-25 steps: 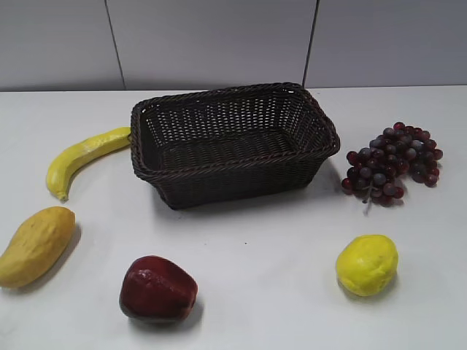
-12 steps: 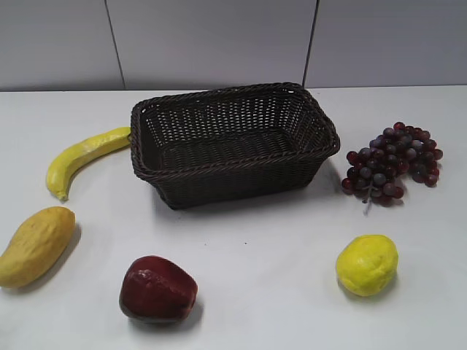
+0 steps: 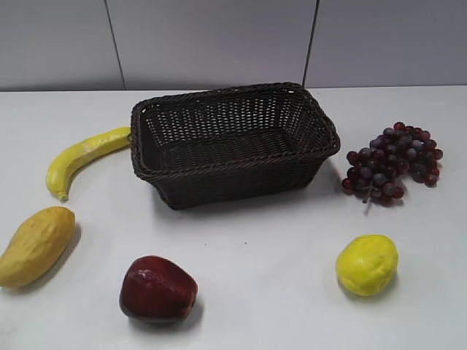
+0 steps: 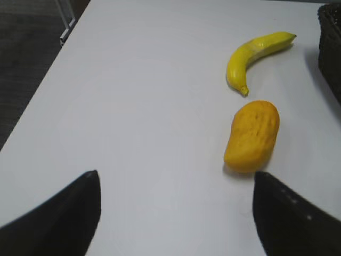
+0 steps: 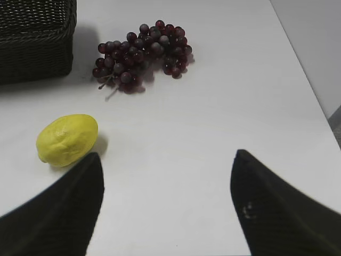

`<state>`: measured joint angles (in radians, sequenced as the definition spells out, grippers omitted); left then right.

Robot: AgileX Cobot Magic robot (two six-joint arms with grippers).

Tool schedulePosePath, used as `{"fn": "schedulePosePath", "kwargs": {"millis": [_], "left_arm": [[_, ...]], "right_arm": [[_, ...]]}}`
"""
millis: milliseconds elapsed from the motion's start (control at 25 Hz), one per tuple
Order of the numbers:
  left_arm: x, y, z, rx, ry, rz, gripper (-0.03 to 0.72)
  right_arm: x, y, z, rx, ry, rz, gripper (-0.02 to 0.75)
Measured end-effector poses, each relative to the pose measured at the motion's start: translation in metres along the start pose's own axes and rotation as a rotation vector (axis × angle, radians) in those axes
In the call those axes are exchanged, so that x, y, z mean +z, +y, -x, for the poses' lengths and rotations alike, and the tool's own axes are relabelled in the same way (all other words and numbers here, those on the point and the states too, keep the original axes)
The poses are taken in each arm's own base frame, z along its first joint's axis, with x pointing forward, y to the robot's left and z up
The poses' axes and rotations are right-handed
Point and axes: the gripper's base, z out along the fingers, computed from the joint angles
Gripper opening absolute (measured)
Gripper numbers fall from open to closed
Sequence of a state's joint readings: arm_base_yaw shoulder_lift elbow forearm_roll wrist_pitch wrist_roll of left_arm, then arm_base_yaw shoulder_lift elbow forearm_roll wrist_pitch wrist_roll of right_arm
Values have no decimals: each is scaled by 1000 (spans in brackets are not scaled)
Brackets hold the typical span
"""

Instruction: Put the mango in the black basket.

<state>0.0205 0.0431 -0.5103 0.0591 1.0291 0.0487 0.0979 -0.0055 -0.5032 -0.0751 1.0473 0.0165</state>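
The mango (image 3: 34,245) lies on the white table at the front left; in the left wrist view it (image 4: 252,136) lies ahead and right of my left gripper (image 4: 175,178), which is open and empty over bare table. The black basket (image 3: 233,142) stands at the back middle, empty; its corner shows in the left wrist view (image 4: 330,48) and in the right wrist view (image 5: 34,37). My right gripper (image 5: 168,160) is open and empty above the table. Neither gripper shows in the exterior view.
A banana (image 3: 82,157) lies left of the basket, also in the left wrist view (image 4: 256,56). A dark red apple (image 3: 157,289) sits front centre. A lemon (image 3: 367,264) (image 5: 66,140) and purple grapes (image 3: 394,162) (image 5: 141,53) lie right. The table's left edge (image 4: 48,85) is near.
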Motion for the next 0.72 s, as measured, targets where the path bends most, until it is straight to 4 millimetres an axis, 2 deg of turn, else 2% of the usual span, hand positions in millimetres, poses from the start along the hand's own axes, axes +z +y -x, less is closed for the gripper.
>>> {"fn": "schedulePosePath", "kwargs": {"millis": [80, 200, 440, 560, 720], "left_arm": [[6, 1, 14, 2, -8, -1, 681], [25, 0, 37, 1, 26, -16, 683], [83, -10, 74, -26, 169, -136, 683], [113, -16, 82, -8, 269, -210, 683], [151, -24, 75, 9, 421, -283, 683]], "right_arm": [[0, 0, 0, 0, 0, 0, 571], [0, 0, 0, 0, 0, 0, 571], [0, 0, 0, 0, 0, 0, 571], [0, 0, 0, 0, 0, 0, 571], [0, 0, 0, 0, 0, 0, 571]]}}
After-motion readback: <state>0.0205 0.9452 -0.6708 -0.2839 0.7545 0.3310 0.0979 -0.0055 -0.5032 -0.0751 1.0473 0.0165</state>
